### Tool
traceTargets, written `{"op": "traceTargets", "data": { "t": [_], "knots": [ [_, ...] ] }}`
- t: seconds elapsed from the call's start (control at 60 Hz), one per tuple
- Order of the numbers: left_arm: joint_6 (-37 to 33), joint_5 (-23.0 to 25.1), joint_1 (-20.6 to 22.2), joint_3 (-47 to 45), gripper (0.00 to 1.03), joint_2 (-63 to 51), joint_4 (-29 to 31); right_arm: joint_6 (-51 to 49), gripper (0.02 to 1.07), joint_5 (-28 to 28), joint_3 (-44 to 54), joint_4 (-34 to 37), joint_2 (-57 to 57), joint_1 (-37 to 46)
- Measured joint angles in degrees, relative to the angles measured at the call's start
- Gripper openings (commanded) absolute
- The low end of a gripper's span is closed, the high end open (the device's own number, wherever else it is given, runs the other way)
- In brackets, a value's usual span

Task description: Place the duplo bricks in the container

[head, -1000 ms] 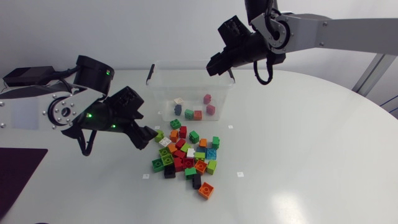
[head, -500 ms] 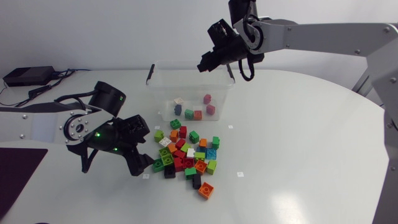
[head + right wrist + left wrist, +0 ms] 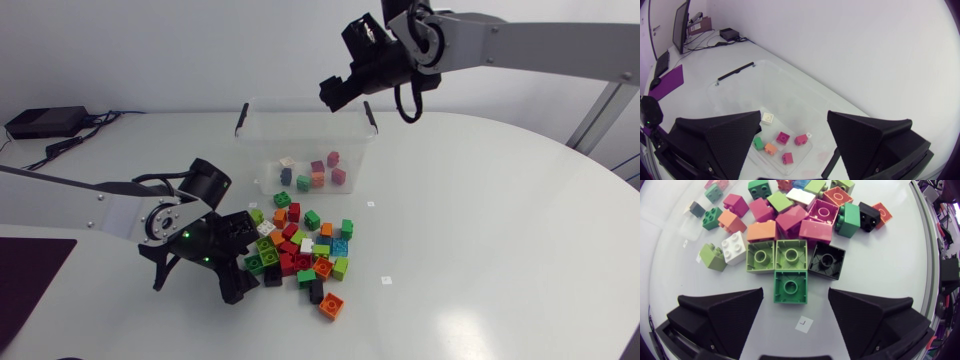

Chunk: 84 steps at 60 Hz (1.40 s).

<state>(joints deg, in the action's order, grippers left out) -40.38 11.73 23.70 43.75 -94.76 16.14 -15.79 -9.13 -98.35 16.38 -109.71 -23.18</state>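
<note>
The duplo bricks lie mostly in a loose heap on the white table, just in front of the container, which is a clear tub standing towards the table's far edge. One orange brick sits a little apart on the heap's near side. A few small white markers dot the tabletop, and a dark purple mat lies at its left edge.

My left gripper is low at the heap's left side, its fingers spread wide. The left wrist view shows what the head view cannot. A green brick lies on the table between my fingers, and neither of them touches it. Just ahead of it are two light-green bricks side by side, with a black brick beside them and a white brick on the other side. A square marker lies under the gripper.

My right gripper hangs over the container's far rim, fingers apart and with nothing between them. Its wrist view looks at a slant into the tub, where a white brick, a green one, an orange one and three pink or magenta ones rest on the floor. From the head view I can also make out a dark blue brick in there.
</note>
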Motion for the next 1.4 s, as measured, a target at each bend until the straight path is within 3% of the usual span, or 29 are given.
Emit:
{"op": "traceTargets", "data": {
  "t": [0.067, 0.267, 0.333, 0.367, 0.633, 0.883, 1.4],
  "knots": [
    [0.0, 0.17, 0.0, 0.0, 0.75, -1.03, -0.42, -0.02, 1.02, -0.02, 2.97, 1.03, 3.98, -0.26],
    [0.02, 1.99, -0.07, 0.11, 0.44, -2.1, -1.7, -0.04, 1.02, -0.92, 15.02, 4.04, 16.68, -1.84],
    [0.02, 2.67, -0.07, 0.13, 0.28, -2.38, -1.9, -0.04, 1.02, -1.11, 19.76, 4.76, 20.81, -2.69],
    [0.02, 2.93, -0.07, 0.13, 0.26, -2.45, -1.92, -0.04, 1.02, -1.11, 21.99, 5.2, 22.69, -3.08],
    [0.02, 3.85, -0.07, 0.22, 0.22, -2.47, -1.9, -0.07, 1.02, -1.11, 38.62, 9.22, 34.95, -6.21],
    [0.02, 3.91, -0.61, 0.22, 0.22, 0.87, 1.27, 0.22, 1.0, -0.42, 48.48, 10.67, 37.7, -12.63],
    [1.03, 3.96, -3.67, 3.82, 0.22, 15.74, 10.64, 3.65, 0.99, 0.57, 51.06, 11.41, 25.88, -19.54]
  ]
}}
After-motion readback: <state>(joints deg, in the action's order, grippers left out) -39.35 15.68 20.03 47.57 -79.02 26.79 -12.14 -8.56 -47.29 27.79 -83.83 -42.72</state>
